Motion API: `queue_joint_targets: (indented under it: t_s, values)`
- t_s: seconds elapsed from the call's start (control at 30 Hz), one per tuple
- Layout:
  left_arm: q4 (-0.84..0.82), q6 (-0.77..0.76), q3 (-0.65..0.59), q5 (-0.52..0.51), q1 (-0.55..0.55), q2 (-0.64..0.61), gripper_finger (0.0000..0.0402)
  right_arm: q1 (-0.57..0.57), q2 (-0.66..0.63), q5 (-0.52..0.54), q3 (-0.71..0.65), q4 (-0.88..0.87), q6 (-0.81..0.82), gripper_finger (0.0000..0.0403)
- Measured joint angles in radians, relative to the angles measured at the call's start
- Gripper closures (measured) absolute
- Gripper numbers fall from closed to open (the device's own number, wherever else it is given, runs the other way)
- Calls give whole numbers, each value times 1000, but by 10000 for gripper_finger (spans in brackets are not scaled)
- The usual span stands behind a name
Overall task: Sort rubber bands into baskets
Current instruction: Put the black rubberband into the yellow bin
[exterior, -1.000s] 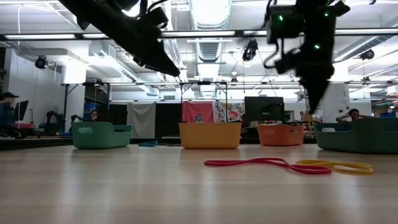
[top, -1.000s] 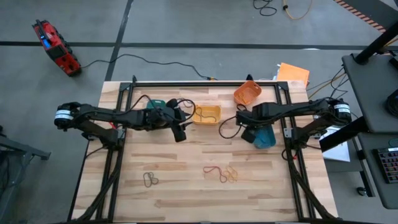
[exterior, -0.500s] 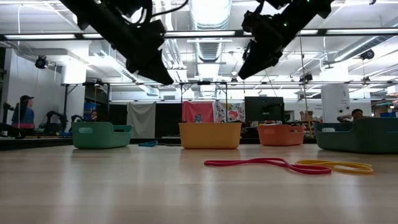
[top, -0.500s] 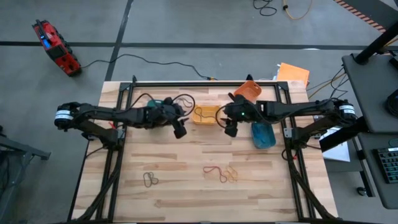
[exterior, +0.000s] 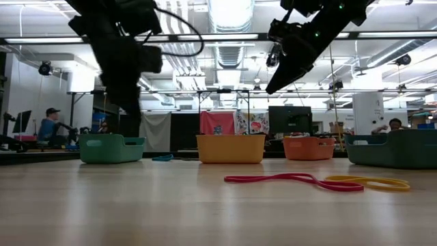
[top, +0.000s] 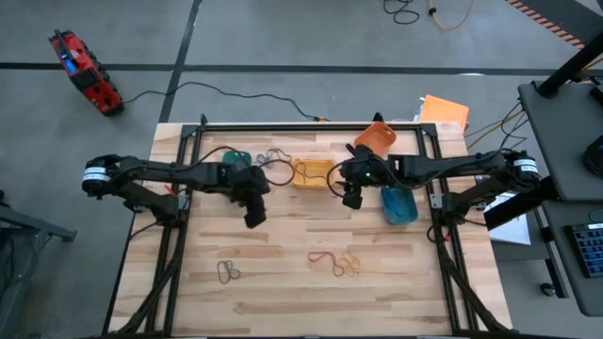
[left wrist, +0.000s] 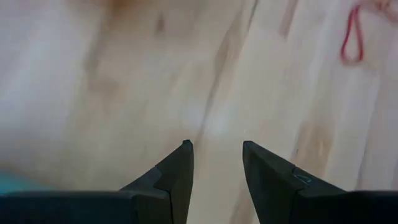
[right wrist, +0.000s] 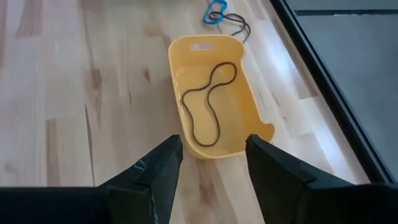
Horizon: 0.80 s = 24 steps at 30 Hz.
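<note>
Nearest the front edge of the wooden tabletop [top: 283, 292], the high view shows a dark rubber band [top: 227, 272] lying at the left and, well apart to its right, a red rubber band [top: 324, 259] touching a yellow-orange rubber band [top: 350, 264]; the low view shows the red band [exterior: 290, 179] and the yellow-orange one [exterior: 367, 182] flat on the wood but does not show the dark one. Above mid-table, the left gripper [top: 252, 218] hangs off the surface, and its wrist view shows both dark fingers [left wrist: 176, 171] parted with nothing between them, bare wood below and a red loop at the corner, blurred. The right gripper [top: 350, 199] hovers just beside the yellow basket [top: 312, 173]; its wrist view shows its jaws released and empty, with one dark brown rubber band [right wrist: 207, 104] curled inside the basket, a detail the low view hides behind the basket's wall. That wrist view also shows a small blue rubber band [right wrist: 215, 12] and a dark loop on the wood beyond the basket. Along the far side the low view lines up the teal-green basket [exterior: 111, 148], the yellow one, the orange basket [exterior: 308, 147] and the blue basket [exterior: 395, 149]; from above, the teal-green one is mostly hidden by the left arm. A tangle of loops, probably more bands, lies between the teal-green and yellow baskets.
</note>
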Motion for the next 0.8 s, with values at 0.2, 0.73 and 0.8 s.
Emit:
queue_joint_targets:
  t_s: [0.2,0.73,0.8]
  values:
    - [-152,-53,0,62,-20,-1,279,0,0,0,-9,9,3,229]
    - [-327,-336,0,221,-372,-4,279,0,0,0,-56,75,14,229]
    - [-326,-339,0,189,-442,-3,279,0,0,-1,-56,78,14,229]
